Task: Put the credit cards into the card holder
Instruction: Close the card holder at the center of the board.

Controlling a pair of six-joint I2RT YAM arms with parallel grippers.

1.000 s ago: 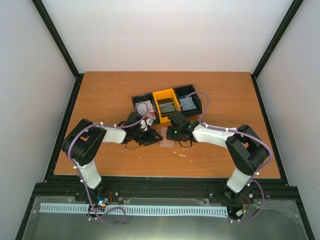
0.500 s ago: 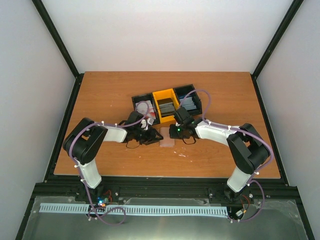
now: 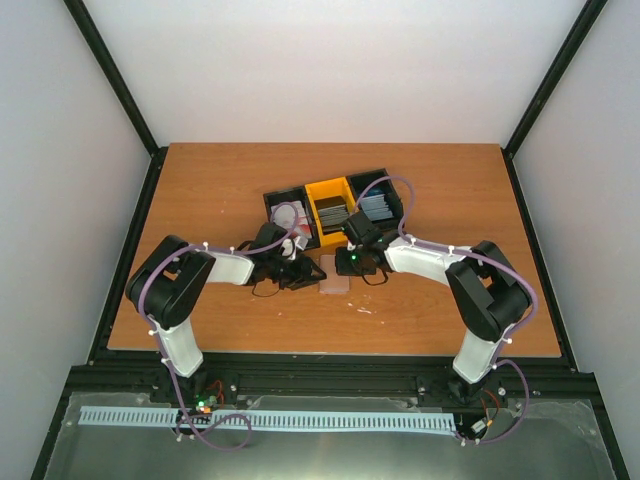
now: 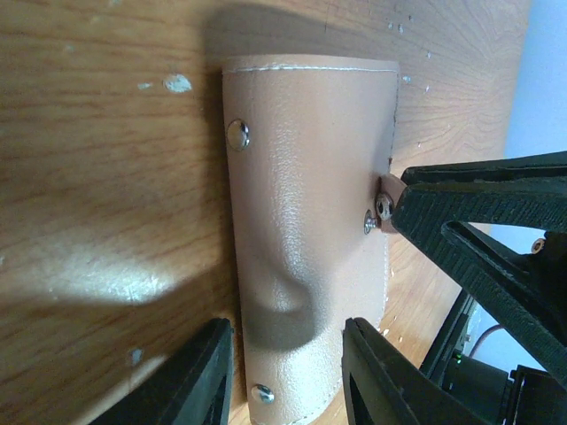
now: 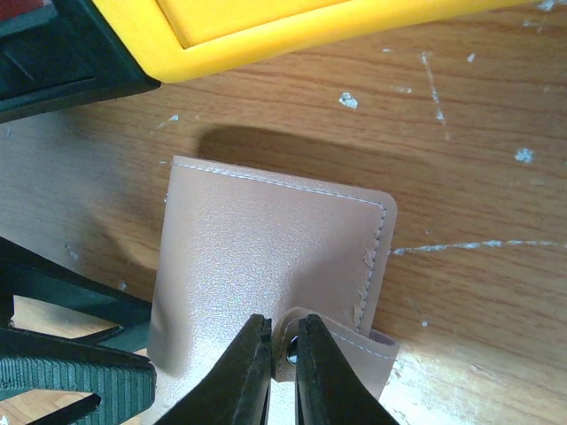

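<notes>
Jaws of the right gripper pinch the snap tab of the beige card holder. The left gripper has its jaws straddling one end, seemingly squeezing it, on the table.

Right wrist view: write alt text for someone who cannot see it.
The right end effector pinches the snap tab of a beige card holder lying flat on a wooden table. A yellow bin and a black bin edge the top of the frame.
</notes>
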